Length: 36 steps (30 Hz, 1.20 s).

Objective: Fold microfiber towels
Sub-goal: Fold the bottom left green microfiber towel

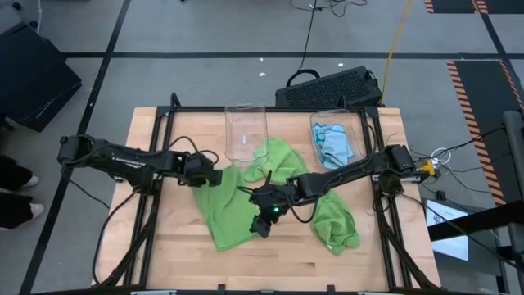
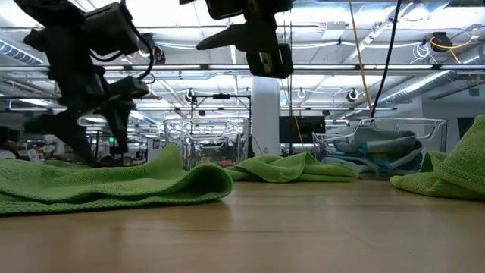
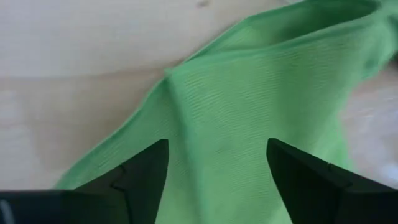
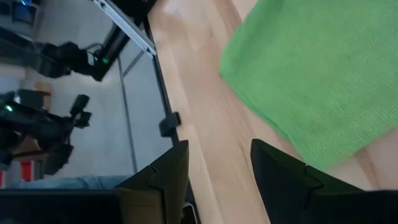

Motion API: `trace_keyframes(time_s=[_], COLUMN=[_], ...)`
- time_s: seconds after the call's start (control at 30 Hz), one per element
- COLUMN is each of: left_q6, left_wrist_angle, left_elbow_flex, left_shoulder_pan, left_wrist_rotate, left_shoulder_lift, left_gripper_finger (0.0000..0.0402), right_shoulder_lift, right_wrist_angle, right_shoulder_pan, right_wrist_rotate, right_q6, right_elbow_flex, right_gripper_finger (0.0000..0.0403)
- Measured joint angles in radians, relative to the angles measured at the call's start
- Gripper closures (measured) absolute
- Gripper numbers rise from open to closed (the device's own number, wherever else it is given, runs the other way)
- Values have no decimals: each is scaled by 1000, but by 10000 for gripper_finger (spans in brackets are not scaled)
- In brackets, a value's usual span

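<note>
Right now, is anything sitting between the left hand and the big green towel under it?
Nothing visible. The left hand hangs open right over the green towel, with only bare cloth showing between its fingers. The clear bin stands farther back on the table, off to the side.

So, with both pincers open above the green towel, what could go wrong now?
1. The left pincer hangs over the green towel; closing may catch several layers and spoil the fold.
2. The right pincer is near the towel's edge and may drag it.
3. A second green towel lies close and could be snagged.
</note>
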Motion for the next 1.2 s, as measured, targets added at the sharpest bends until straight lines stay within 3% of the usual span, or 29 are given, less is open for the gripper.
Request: trace_keyframes(time_s=[0.53,0.87,1.2], left_q6=[53,61,-105], left_wrist_angle=[135,105,-22], left_elbow_flex=[0,0,0], left_shoulder_pan=[19,-8,-119], left_wrist_rotate=[25,19,-83], left_shoulder_lift=[150,145,1], left_gripper_finger=[222,385,397], right_shoulder_lift=[2,2,2], right_wrist_angle=[-33,-65,-86], right_shoulder_pan=[-19,-19,-19], right_wrist_rotate=[-2,-4,-3], right_q6=[-46,-57,-77], right_elbow_flex=[0,0,0], right_gripper_finger=[239,239,239])
